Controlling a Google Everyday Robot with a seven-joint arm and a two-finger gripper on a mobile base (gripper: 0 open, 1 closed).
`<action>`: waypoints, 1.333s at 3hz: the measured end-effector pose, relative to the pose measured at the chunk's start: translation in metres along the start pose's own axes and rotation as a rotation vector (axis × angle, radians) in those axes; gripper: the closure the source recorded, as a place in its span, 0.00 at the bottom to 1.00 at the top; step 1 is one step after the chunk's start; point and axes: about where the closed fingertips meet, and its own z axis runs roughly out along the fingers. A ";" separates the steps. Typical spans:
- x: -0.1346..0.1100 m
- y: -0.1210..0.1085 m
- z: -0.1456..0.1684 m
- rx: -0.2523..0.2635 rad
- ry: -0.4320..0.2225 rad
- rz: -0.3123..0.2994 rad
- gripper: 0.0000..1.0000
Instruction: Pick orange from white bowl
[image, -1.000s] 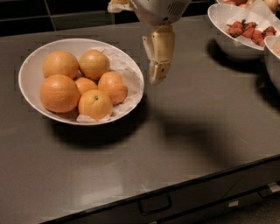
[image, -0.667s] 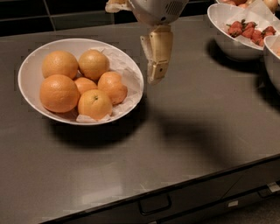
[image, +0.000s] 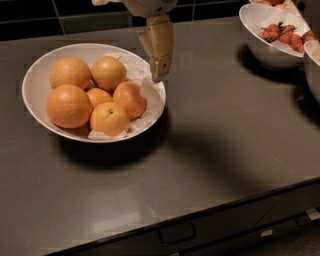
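The white bowl (image: 35, 80) sits at the left of the dark counter, lined with crumpled white paper, and holds several oranges. The orange (image: 69, 106), the largest and deepest in colour, lies at the bowl's front left. A smaller orange with a stem dot (image: 109, 119) lies at the front, and a paler one (image: 108, 73) at the back. My gripper (image: 159, 75) hangs down from the top of the view over the bowl's right rim, to the right of the oranges and touching none. It holds nothing.
A deeper white bowl with red berries (image: 275, 35) stands at the back right. The rim of another bowl (image: 312, 65) shows at the right edge. The counter's front edge and a drawer handle (image: 176, 233) run along the bottom.
My gripper has moved left, from beside the bowl to over its right rim. The bowl and the oranges have not moved.
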 end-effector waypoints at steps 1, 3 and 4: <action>-0.017 -0.033 0.021 -0.016 -0.024 -0.118 0.00; -0.043 -0.056 0.042 0.017 -0.076 -0.194 0.00; -0.056 -0.056 0.045 0.028 -0.079 -0.215 0.00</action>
